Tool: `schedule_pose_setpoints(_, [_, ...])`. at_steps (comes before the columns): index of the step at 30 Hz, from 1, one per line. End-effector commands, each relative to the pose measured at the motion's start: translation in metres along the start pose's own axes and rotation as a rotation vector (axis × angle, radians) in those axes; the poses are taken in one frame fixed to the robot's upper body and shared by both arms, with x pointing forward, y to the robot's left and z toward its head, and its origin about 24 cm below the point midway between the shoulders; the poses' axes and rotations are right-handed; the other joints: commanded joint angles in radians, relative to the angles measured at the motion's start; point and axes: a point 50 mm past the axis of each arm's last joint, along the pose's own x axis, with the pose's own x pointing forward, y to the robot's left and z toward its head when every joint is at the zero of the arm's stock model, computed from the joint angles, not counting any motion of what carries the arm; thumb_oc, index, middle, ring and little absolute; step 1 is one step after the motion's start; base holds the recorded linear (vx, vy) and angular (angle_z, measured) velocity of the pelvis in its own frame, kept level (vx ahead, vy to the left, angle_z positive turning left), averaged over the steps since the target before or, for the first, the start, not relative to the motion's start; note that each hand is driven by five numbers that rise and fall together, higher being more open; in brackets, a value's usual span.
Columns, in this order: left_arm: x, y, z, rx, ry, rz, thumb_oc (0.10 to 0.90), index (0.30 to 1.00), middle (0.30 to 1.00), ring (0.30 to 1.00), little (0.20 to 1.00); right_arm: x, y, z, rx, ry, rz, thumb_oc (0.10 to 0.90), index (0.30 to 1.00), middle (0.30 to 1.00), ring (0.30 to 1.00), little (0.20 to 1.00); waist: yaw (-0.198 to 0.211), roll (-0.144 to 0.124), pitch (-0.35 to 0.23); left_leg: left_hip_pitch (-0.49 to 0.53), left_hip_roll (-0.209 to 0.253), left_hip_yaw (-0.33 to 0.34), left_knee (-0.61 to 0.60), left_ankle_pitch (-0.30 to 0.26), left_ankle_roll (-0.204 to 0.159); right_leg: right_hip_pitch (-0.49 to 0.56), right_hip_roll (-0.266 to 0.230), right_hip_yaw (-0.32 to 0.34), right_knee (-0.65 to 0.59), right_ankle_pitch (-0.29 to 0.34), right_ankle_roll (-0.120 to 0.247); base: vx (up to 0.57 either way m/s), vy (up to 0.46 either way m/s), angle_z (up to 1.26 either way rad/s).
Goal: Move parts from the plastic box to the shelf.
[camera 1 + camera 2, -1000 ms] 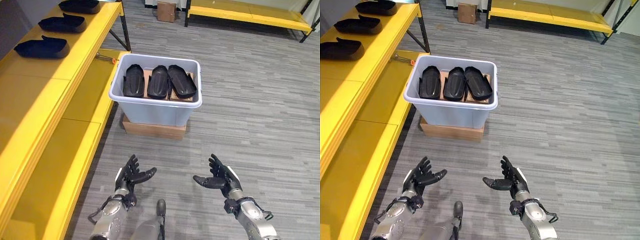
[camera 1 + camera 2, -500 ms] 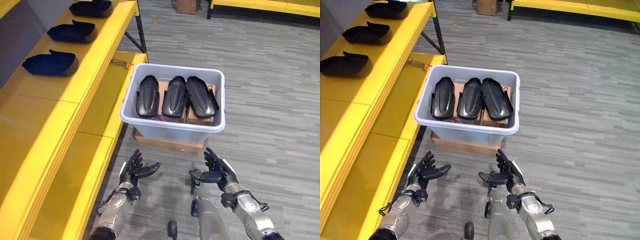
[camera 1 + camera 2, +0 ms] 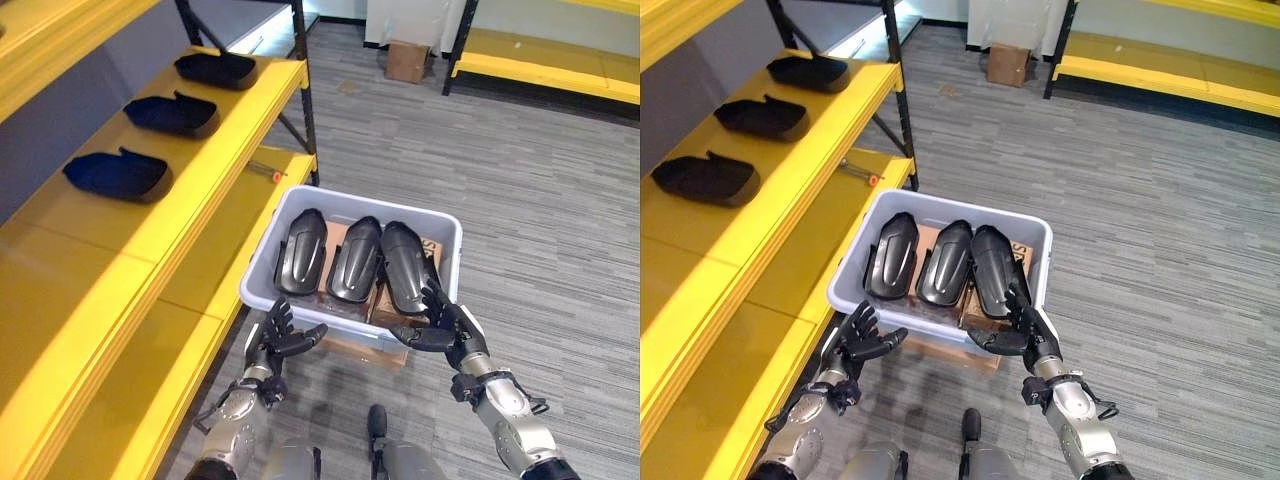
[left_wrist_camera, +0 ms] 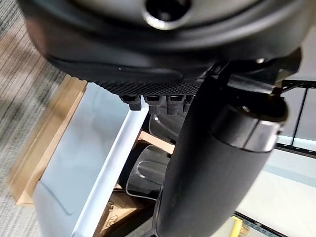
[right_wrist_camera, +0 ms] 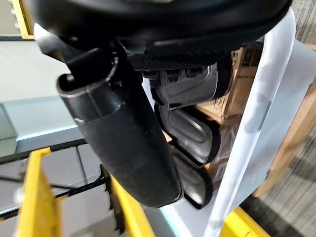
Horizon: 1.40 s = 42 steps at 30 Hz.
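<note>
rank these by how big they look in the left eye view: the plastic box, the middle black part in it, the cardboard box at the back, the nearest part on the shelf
1. plastic box
2. middle black part
3. nearest part on the shelf, close to the middle part; unsure
4. cardboard box, smallest, though it sits farthest away

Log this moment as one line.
left hand open | right hand open, at plastic box rim | three parts inside

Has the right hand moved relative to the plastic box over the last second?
Yes. The right hand has closed in on the plastic box: earlier it hung over the floor well short of it, now it sits at the near rim.
</note>
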Motion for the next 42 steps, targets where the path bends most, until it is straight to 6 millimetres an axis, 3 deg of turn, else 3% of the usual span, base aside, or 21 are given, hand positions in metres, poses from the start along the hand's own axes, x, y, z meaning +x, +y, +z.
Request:
schedule_pose_setpoints(1, [0.001, -0.007, 0.033, 0.024, -0.166, -0.072, 0.900, 1.000, 1.000, 1.000, 1.000, 0.000, 0.002, 0.031, -0.015, -0.170, 0.032, 0.900, 1.000, 1.000, 1.000, 1.000, 0.004, 0.008, -0.051, 0.114, 0.120, 0.031, -0.549, 0.138, -0.016, 0.049, -0.014, 0.026, 0.042, -0.073, 0.115, 0.14, 0.127, 0.13])
schedule_pose_setpoints(2, [0.001, -0.007, 0.033, 0.024, -0.166, -0.072, 0.900, 1.000, 1.000, 1.000, 1.000, 0.000, 0.002, 0.031, -0.015, -0.170, 0.032, 0.900, 1.000, 1.000, 1.000, 1.000, 0.004, 0.006, -0.052, 0.118, 0.119, 0.033, -0.558, 0.144, -0.016, 0.049, -0.015, 0.026, 0.042, -0.072, 0.115, 0.15, 0.149, -0.12])
schedule_pose_setpoints(4, [-0.001, -0.005, 0.029, 0.031, -0.152, -0.069, 0.900, 1.000, 1.000, 1.000, 1.000, -0.003, -0.003, 0.029, -0.025, -0.161, 0.020, 0.900, 1.000, 1.000, 1.000, 1.000, 0.008, 0.034, -0.072, 0.144, 0.168, 0.020, -0.722, 0.234, -0.057, 0.083, -0.013, 0.042, 0.051, -0.103, 0.124, 0.23, 0.249, -0.44])
schedule_pose_setpoints(6, [-0.004, -0.003, 0.025, 0.027, -0.140, -0.075, 0.900, 1.000, 1.000, 1.000, 1.000, -0.006, -0.002, 0.024, -0.021, -0.145, 0.022, 0.900, 1.000, 1.000, 1.000, 1.000, 0.002, 0.039, -0.090, 0.175, 0.158, 0.038, -0.721, 0.185, -0.055, 0.095, -0.032, 0.043, 0.056, -0.114, 0.139, 0.19, 0.295, -0.48])
schedule_pose_setpoints(13, [-0.003, 0.003, 0.038, 0.056, -0.182, -0.062, 0.900, 1.000, 1.000, 1.000, 1.000, -0.002, 0.009, 0.024, 0.007, -0.152, 0.033, 0.900, 1.000, 1.000, 1.000, 1.000, 0.017, 0.027, -0.107, 0.181, 0.070, 0.148, -0.683, 0.093, -0.010, 0.080, -0.160, 0.043, 0.052, -0.040, 0.223, 0.10, 0.264, -0.19])
schedule_pose_setpoints(18, [-0.003, 0.005, 0.042, 0.053, -0.195, -0.057, 0.900, 1.000, 1.000, 1.000, 1.000, 0.000, 0.010, 0.030, -0.009, -0.172, 0.042, 0.900, 1.000, 1.000, 1.000, 1.000, 0.016, 0.009, -0.111, 0.180, 0.055, 0.187, -0.673, 0.067, 0.003, 0.070, -0.201, 0.029, 0.037, 0.019, 0.248, 0.10, 0.145, -0.31])
schedule_pose_setpoints(22, [-0.003, 0.005, 0.042, 0.041, -0.196, -0.052, 0.900, 1.000, 1.000, 1.000, 1.000, 0.001, 0.008, 0.036, -0.037, -0.195, 0.035, 0.900, 1.000, 1.000, 1.000, 1.000, 0.012, -0.007, -0.122, 0.190, 0.056, 0.200, -0.697, 0.072, 0.000, 0.075, -0.207, 0.013, 0.011, 0.043, 0.256, 0.07, 0.012, -0.13])
schedule_pose_setpoints(27, [-0.004, 0.008, 0.047, 0.027, -0.221, -0.039, 0.900, 1.000, 1.000, 1.000, 1.000, 0.000, 0.004, 0.060, -0.096, -0.297, 0.026, 0.900, 1.000, 1.000, 1.000, 1.000, 0.007, -0.018, -0.129, 0.200, 0.062, 0.203, -0.719, 0.080, -0.007, 0.079, -0.202, 0.010, 0.000, 0.043, 0.256, 0.04, -0.010, -0.07])
schedule_pose_setpoints(29, [-0.005, 0.010, 0.048, 0.020, -0.227, -0.025, 0.900, 1.000, 1.000, 1.000, 1.000, -0.003, -0.002, 0.085, -0.157, -0.407, 0.000, 0.900, 1.000, 1.000, 1.000, 1.000, 0.002, -0.021, -0.128, 0.201, 0.064, 0.202, -0.723, 0.079, -0.008, 0.078, -0.200, 0.008, -0.002, 0.041, 0.257, 0.04, -0.004, -0.11])
schedule_pose_setpoints(31, [-0.005, 0.010, 0.048, 0.021, -0.230, -0.027, 0.900, 1.000, 1.000, 1.000, 1.000, -0.004, -0.004, 0.092, -0.176, -0.435, -0.012, 0.900, 1.000, 1.000, 1.000, 1.000, 0.002, -0.021, -0.128, 0.202, 0.065, 0.202, -0.724, 0.079, -0.008, 0.077, -0.200, 0.008, -0.002, 0.040, 0.258, 0.02, 0.002, -0.06])
schedule_pose_setpoints(33, [-0.007, 0.011, 0.048, 0.026, -0.232, -0.036, 0.900, 1.000, 1.000, 1.000, 1.000, -0.010, -0.012, 0.116, -0.269, -0.534, -0.051, 0.900, 1.000, 1.000, 1.000, 1.000, -0.001, -0.021, -0.125, 0.201, 0.067, 0.206, -0.730, 0.081, -0.010, 0.075, -0.200, 0.006, -0.006, 0.040, 0.260, 0.02, 0.001, 0.00])
schedule_pose_setpoints(36, [-0.008, 0.010, 0.046, 0.029, -0.227, -0.054, 0.900, 1.000, 1.000, 1.000, 1.000, -0.013, -0.021, 0.135, -0.398, -0.599, -0.093, 0.900, 1.000, 1.000, 1.000, 1.000, -0.001, -0.020, -0.124, 0.202, 0.065, 0.205, -0.740, 0.084, -0.011, 0.076, -0.201, 0.004, -0.015, 0.044, 0.262, 0.04, -0.007, 0.00])
schedule_pose_setpoints(42, [-0.008, 0.009, 0.055, 0.041, -0.263, -0.078, 0.900, 1.000, 1.000, 1.000, 1.000, -0.009, -0.028, 0.153, -0.527, -0.622, -0.103, 0.900, 1.000, 1.000, 1.000, 1.000, 0.006, -0.016, -0.119, 0.193, 0.065, 0.202, -0.753, 0.092, -0.018, 0.072, -0.204, -0.005, -0.034, 0.046, 0.264, 0.02, -0.019, 0.04])
